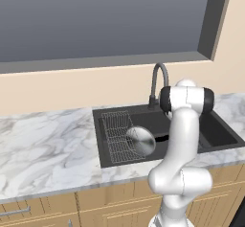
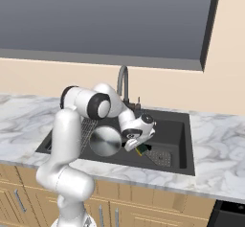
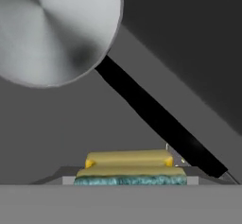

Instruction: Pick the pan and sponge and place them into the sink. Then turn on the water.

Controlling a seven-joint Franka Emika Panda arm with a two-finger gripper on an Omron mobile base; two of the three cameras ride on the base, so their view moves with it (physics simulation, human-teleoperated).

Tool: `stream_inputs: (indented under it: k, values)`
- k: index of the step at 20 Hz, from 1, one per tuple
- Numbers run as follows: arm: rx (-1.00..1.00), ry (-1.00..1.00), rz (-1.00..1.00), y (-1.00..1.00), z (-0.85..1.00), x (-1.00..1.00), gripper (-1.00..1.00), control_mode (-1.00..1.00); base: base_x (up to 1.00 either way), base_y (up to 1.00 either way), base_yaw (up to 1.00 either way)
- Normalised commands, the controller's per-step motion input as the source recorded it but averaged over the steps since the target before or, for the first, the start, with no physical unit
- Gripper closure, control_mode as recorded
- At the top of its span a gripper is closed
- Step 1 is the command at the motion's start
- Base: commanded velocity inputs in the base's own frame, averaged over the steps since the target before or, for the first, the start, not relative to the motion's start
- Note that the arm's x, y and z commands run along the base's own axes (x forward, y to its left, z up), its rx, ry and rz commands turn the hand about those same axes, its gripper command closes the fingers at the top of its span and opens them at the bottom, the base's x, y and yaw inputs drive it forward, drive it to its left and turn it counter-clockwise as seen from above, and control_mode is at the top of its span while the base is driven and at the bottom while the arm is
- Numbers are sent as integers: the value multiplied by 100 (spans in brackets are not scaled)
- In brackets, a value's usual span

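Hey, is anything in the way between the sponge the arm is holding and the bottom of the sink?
Nothing visible. The tool holds the sponge already low inside the sink, over bare basin floor. The pan lies beside it to the left, its black handle running past the sponge, not under it.

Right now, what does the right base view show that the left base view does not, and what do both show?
The right base view shows the gripper low inside the sink, with the yellow and green sponge at its fingers, and the drain grate on the sink floor.

The left base view shows the thin black handle of the pan running behind the arm.

Both show the dark sink, the pan leaning on the wire rack, the arched faucet, the marble counter and the window above.
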Motion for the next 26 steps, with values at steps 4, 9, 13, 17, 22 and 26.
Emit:
stream_inputs:
  k: [4,9,13,17,22,26]
  values:
    - [0,0,0,0,-17,12,100,-100,0,0,0]
    - [0,0,0,0,-17,18,100,-100,0,0,0]
    - [0,0,0,0,-22,18,100,-100,0,0,0]
    - [0,0,0,0,-25,16,100,-100,0,0,0]
    - [0,0,1,0,-22,11,100,-100,0,0,0]
    - [0,0,1,0,-17,6,-100,-100,0,0,0]
